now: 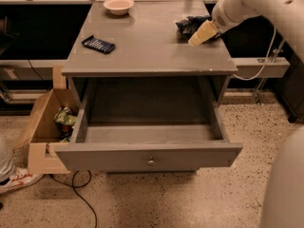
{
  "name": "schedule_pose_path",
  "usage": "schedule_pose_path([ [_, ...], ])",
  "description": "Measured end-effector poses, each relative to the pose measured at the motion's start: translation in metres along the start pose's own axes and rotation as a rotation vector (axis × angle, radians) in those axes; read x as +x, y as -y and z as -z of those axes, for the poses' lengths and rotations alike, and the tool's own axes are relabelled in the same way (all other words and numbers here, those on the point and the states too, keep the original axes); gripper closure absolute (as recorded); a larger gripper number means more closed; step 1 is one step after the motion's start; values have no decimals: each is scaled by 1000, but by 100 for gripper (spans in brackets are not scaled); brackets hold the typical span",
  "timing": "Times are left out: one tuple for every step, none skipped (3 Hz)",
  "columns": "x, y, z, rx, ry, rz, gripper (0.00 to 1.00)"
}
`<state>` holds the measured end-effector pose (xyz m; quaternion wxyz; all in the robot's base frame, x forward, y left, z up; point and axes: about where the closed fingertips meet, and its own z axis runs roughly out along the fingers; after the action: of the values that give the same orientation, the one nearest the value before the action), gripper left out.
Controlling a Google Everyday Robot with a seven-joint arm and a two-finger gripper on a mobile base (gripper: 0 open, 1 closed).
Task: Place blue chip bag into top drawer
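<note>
The blue chip bag (191,23) lies crumpled at the back right of the grey cabinet top (147,46). My gripper (201,34) hangs from the white arm at the upper right, with its pale fingers over the bag's near right edge, some way above the top. The top drawer (149,156) is pulled fully out toward me. Its inside is bare and its small round knob (151,162) shows at the centre of the front panel.
A pale bowl (118,5) stands at the back of the cabinet top. A dark flat object (98,44) lies at the left. An open cardboard box (45,127) with green packets stands on the floor to the left. A cable (78,194) runs over the floor.
</note>
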<state>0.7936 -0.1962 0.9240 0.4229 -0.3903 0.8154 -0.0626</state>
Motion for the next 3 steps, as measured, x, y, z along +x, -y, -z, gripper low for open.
schedule_pose_path([
  [-2, 14, -31, 43, -26, -33, 0],
  [3, 28, -55, 68, -41, -71, 0],
  [6, 47, -67, 94, -32, -110, 0],
])
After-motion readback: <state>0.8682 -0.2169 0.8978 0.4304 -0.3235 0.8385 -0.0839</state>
